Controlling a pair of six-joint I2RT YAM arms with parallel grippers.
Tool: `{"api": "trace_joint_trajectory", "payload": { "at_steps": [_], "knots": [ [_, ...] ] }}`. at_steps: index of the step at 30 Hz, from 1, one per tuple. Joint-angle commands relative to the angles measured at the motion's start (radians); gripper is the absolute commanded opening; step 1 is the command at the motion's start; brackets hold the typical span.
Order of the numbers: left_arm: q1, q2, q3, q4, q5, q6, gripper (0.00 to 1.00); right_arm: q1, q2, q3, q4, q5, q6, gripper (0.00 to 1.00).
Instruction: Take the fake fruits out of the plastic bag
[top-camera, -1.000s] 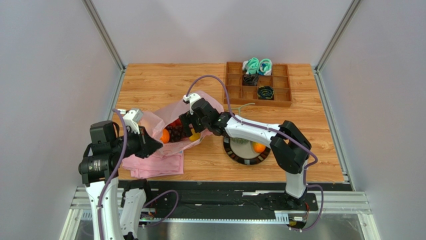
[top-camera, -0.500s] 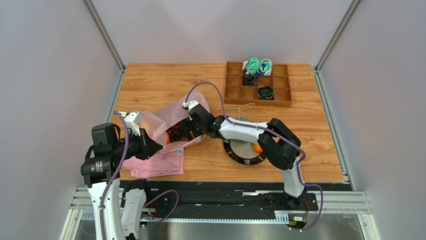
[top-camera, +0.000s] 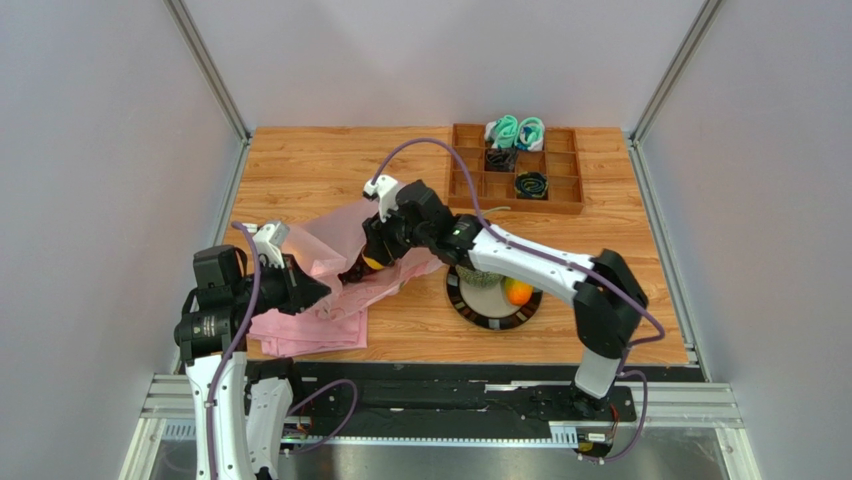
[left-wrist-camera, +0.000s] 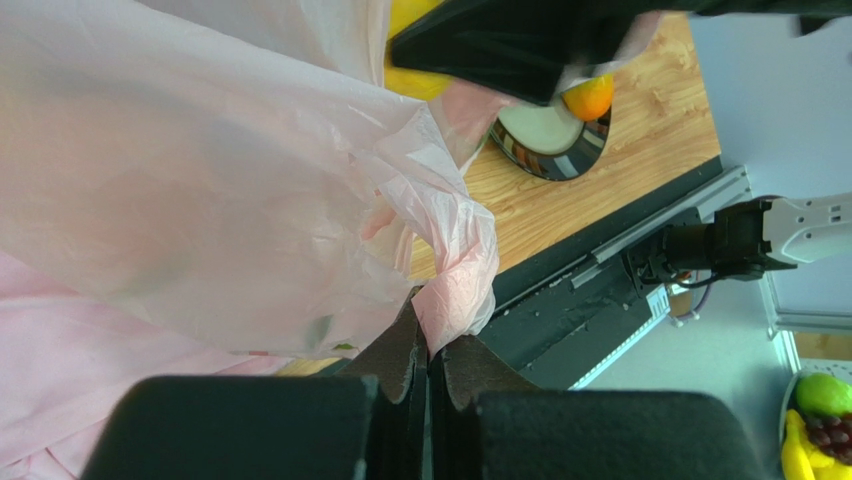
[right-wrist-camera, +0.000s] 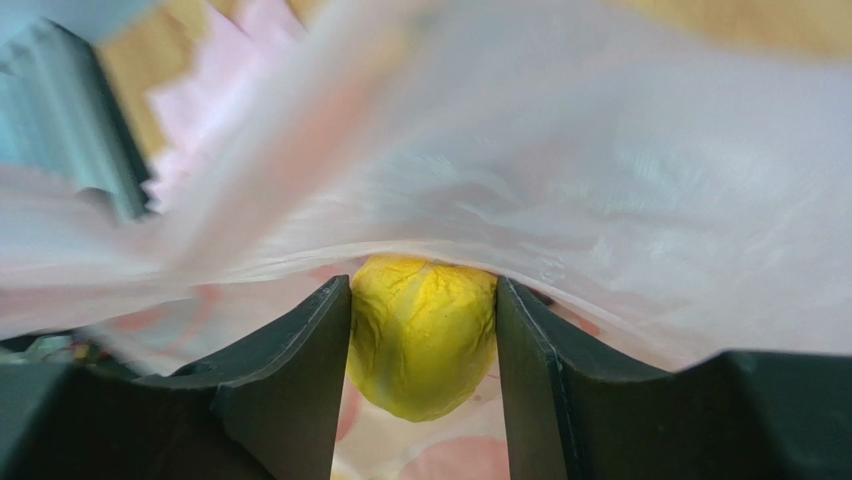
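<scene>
The pink plastic bag (top-camera: 335, 232) lies crumpled at the table's left middle. My left gripper (top-camera: 306, 290) is shut on the bag's edge (left-wrist-camera: 455, 300), jaws pressed together on the film. My right gripper (top-camera: 372, 258) is at the bag's mouth, shut on a yellow lemon (right-wrist-camera: 422, 335) held between both fingers, with bag film (right-wrist-camera: 600, 180) draped just above it. The lemon shows as a yellow spot (top-camera: 373, 264) under that gripper. An orange (top-camera: 518, 292) and a grey-green melon (top-camera: 481, 279) sit on a round plate (top-camera: 470, 306). The other fruits are hidden in the bag, except for some dark red grapes showing in its opening.
A folded pink cloth (top-camera: 305, 332) lies under the bag near the front edge. A wooden compartment tray (top-camera: 563, 190) with teal and black items stands at the back right. The right arm stretches over the plate. The plate and orange (left-wrist-camera: 588, 97) also show in the left wrist view.
My right gripper has lifted and drawn back from inside the bag with the lemon in it. The bag has slumped over some of the grapes and the orange. My left gripper shifted slightly, still holding the bag.
</scene>
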Motion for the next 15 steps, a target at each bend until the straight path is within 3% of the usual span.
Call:
{"api": "trace_joint_trajectory", "payload": {
  "at_steps": [1,4,8,15],
  "knots": [
    [0.009,-0.004,-0.01,0.118,0.044,-0.056,0.0,-0.004,-0.179,0.033,0.006,-0.163,-0.065,0.31],
    [0.009,0.0,-0.01,0.144,0.039,-0.062,0.0,-0.003,-0.239,0.001,-0.034,-0.202,-0.101,0.3],
    [0.009,0.017,-0.004,0.156,0.039,-0.067,0.0,-0.004,-0.398,-0.047,-0.219,-0.21,-0.273,0.28],
    [0.009,-0.003,-0.015,0.184,0.028,-0.099,0.0,-0.009,-0.681,-0.338,-0.399,-0.096,-0.498,0.28]
  ]
}}
